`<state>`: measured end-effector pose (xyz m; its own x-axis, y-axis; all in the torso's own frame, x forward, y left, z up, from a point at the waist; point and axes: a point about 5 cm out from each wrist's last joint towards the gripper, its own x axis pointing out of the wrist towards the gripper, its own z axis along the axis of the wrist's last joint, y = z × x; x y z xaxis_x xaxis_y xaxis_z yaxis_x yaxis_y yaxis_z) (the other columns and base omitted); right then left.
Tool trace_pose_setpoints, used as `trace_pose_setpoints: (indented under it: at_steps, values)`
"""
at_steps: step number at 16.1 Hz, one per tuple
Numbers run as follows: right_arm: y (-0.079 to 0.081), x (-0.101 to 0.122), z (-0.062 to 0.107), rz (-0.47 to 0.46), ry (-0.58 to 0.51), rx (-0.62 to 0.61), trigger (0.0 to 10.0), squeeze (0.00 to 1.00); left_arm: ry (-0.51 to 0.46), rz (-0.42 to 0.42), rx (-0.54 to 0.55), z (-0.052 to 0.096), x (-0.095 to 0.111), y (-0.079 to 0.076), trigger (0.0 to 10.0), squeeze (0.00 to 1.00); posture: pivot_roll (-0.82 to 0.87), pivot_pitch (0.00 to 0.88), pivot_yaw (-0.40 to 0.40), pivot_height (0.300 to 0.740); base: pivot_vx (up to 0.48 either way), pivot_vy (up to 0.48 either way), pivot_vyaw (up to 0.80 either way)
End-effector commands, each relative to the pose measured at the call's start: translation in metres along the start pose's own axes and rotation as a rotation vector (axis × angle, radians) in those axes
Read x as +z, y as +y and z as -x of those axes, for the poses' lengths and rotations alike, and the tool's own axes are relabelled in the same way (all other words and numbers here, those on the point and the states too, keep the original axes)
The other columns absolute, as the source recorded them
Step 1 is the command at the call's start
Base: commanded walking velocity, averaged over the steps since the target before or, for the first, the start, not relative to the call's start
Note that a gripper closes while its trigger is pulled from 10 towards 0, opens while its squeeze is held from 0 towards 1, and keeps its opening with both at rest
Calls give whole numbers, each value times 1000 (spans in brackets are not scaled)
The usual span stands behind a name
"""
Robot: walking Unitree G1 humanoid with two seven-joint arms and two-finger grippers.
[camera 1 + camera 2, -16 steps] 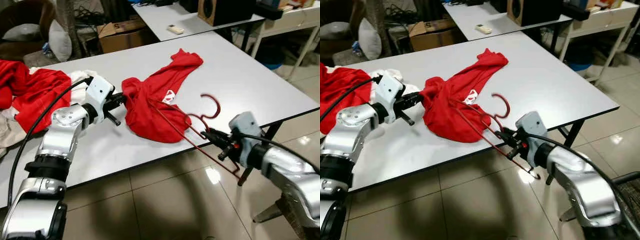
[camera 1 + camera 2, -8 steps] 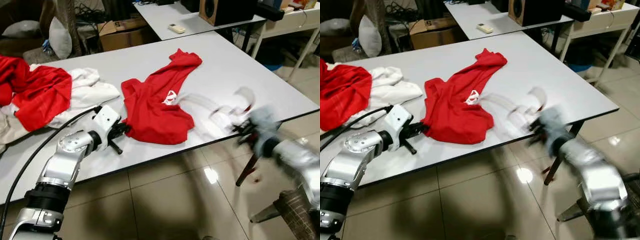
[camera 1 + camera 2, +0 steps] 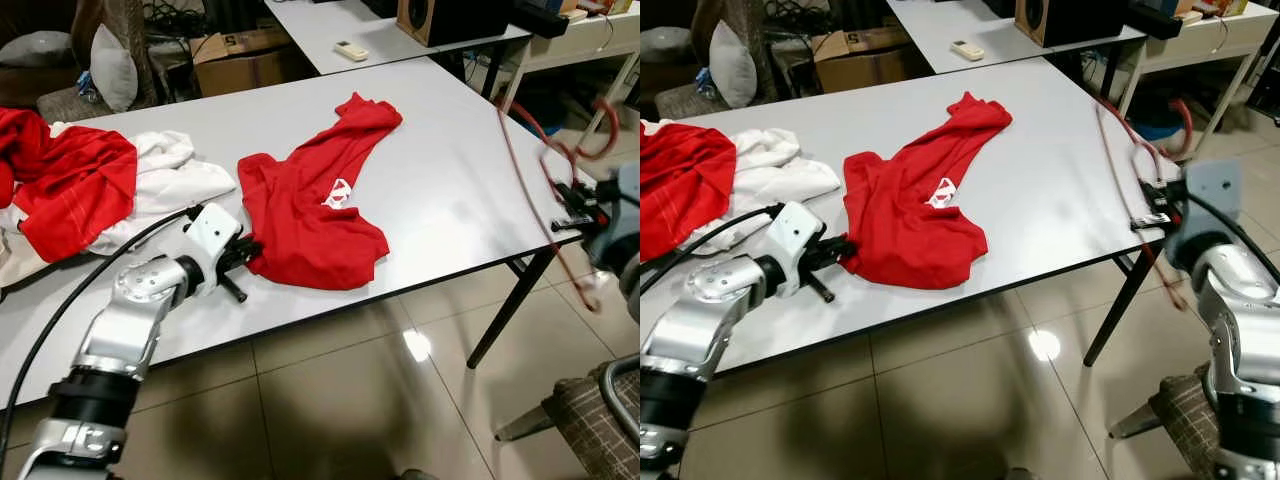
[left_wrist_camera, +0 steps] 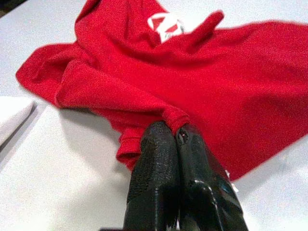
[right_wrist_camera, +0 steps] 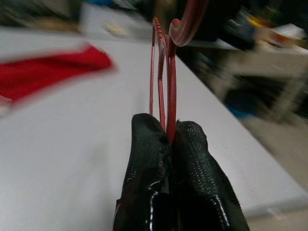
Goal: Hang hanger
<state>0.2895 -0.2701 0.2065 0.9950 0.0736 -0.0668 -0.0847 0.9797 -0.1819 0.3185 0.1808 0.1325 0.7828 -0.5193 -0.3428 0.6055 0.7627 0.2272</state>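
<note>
A red shirt (image 3: 310,200) lies flat on the white table (image 3: 450,130). My left gripper (image 3: 252,250) sits low at the shirt's near-left hem; in the left wrist view its fingers (image 4: 159,159) are pressed together with the shirt's hem (image 4: 171,115) bunched at the tips. A dark red wire hanger (image 3: 1115,150) stands free of the shirt at the table's right edge, hook (image 3: 1185,125) on the far side. My right gripper (image 3: 1155,205) is shut on the hanger's upper wires near the hook, and in the right wrist view the hanger (image 5: 161,57) rises from between the black fingers (image 5: 192,159).
A heap of red clothes (image 3: 65,185) and white clothes (image 3: 175,175) lies on the table's left end. Behind stands a second table with a remote (image 3: 350,50) and a speaker (image 3: 440,15). A cardboard box (image 3: 235,65) is on the floor. A woven seat (image 3: 600,420) is near my right arm.
My right gripper pulled the hanger out of the shirt and swung it right to the table's edge. The shirt dropped flat, and my left gripper lowered toward the front edge with the hem.
</note>
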Motion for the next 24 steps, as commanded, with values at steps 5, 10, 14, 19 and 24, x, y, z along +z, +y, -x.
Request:
trace_pose_setpoints:
  at_steps: [5,10,14,19,24]
  values:
    - [55,8,28,-14,-36,424,10000,0,-72,3,30,-15,22,7,0,0,-194,27,103,740,0,0,0]
    - [112,-15,51,-48,92,786,10000,0,-374,114,33,-10,79,18,0,0,-177,9,94,740,0,0,0]
    - [110,-43,35,-31,251,683,10000,0,-463,107,-49,1,101,14,0,0,-163,0,83,740,0,0,0]
    - [46,-65,24,46,382,296,10000,0,-483,108,94,16,107,44,0,0,-157,0,91,740,0,0,0]
    - [23,9,27,-20,-36,289,10000,0,-381,44,74,0,100,42,0,0,-174,0,121,740,0,0,0]
